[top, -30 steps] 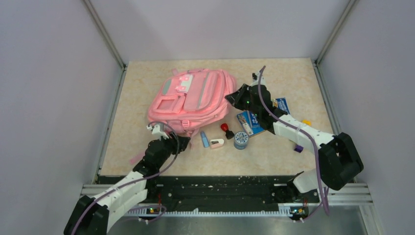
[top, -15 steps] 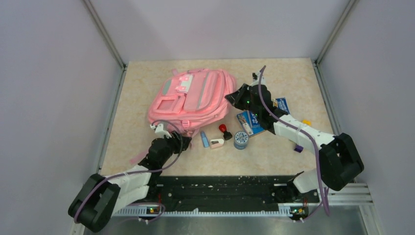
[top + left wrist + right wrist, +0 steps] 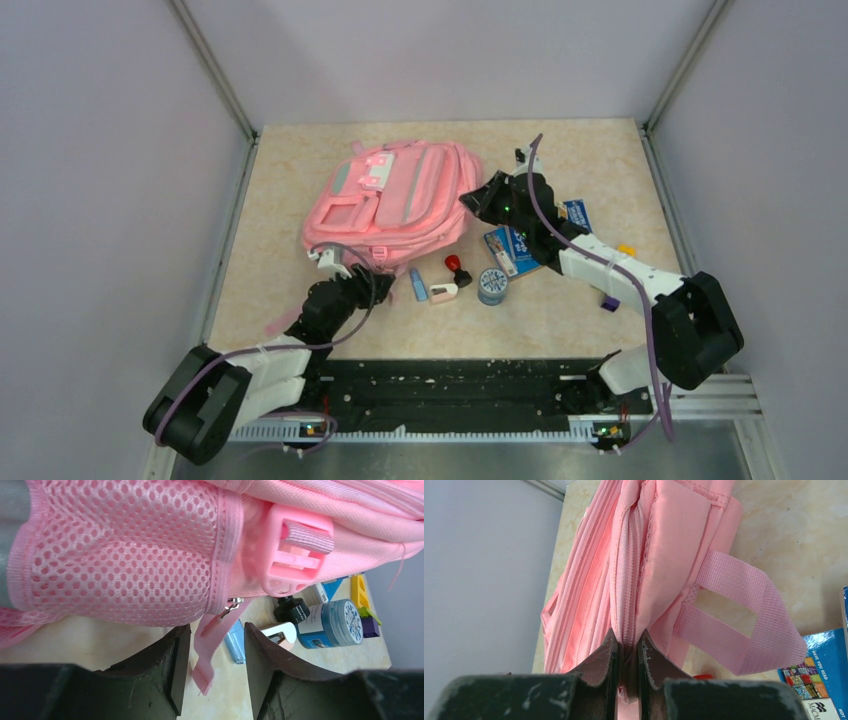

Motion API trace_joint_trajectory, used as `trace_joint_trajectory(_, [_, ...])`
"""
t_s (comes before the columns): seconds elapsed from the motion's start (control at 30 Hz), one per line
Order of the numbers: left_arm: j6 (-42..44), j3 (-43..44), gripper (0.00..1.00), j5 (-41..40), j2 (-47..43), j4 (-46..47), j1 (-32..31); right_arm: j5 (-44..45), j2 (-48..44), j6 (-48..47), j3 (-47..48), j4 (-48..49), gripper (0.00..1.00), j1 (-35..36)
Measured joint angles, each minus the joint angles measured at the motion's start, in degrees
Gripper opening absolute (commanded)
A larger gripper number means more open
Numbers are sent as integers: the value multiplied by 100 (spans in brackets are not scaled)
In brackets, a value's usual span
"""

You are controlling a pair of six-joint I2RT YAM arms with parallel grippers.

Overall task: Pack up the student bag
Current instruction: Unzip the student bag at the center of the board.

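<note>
The large soft pink fabric student bag (image 3: 400,195) is lying flat on the beige marbled table (image 3: 600,150), towards the back and left of centre, with its front pockets facing up. The right gripper (image 3: 627,639) is pinching the bag's right edge, its dark fingers pressed together on a fold of cloth beside the zip line, next to a flat pink webbing carry loop (image 3: 744,615). The left gripper (image 3: 213,632) is hovering at the bag's near corner with its jaws standing apart; a thin pink webbing strap tail (image 3: 207,650) is hanging between them, unclamped, just below a small metal zip pull (image 3: 231,605). The bag is looking light and limp, so it is likely going to sag and slide rather than lift as one piece; the woven shell is probably offering fair friction, while the padded mesh panel (image 3: 125,555) is too thick to pinch well. Seams, webbing and the zip pull are seeming the best holds, with one arm anchoring the cloth while the other is working the zip.
</note>
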Motion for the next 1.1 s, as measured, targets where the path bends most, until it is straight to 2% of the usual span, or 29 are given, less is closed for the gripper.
trace_joint_trajectory(0.1, [2, 0, 48, 72, 0, 131, 0, -11, 0, 0, 0, 2, 0, 0])
trace_joint_trajectory(0.17, [2, 0, 44, 98, 2, 192, 0, -17, 0, 0, 0, 2, 0, 0])
trace_joint_trajectory(0.4, [81, -2, 10, 229, 37, 361, 0, -22, 0, -4, 0, 2, 0, 0])
trace_joint_trajectory(0.5, [92, -11, 0, 240, -4, 352, 0, -26, 0, -7, 0, 7, 0, 0])
trace_joint_trajectory(0.7, [105, -35, 0, 240, -619, -90, 0, -39, 0, -46, -2, 28, 0, 0])
trace_joint_trajectory(0.83, [105, -35, 0, 275, -1270, -719, 0, 26, 0, -92, -107, 264, 0, 39])
trace_joint_trajectory(0.97, [101, -33, 0, 306, -1766, -1462, 2, 310, -15, -98, -511, 688, 0, 221])
trace_joint_trajectory(1.1, [-22, -17, 0, 350, -1864, -1943, 4, 898, -85, -85, -1110, 1158, 0, 614])
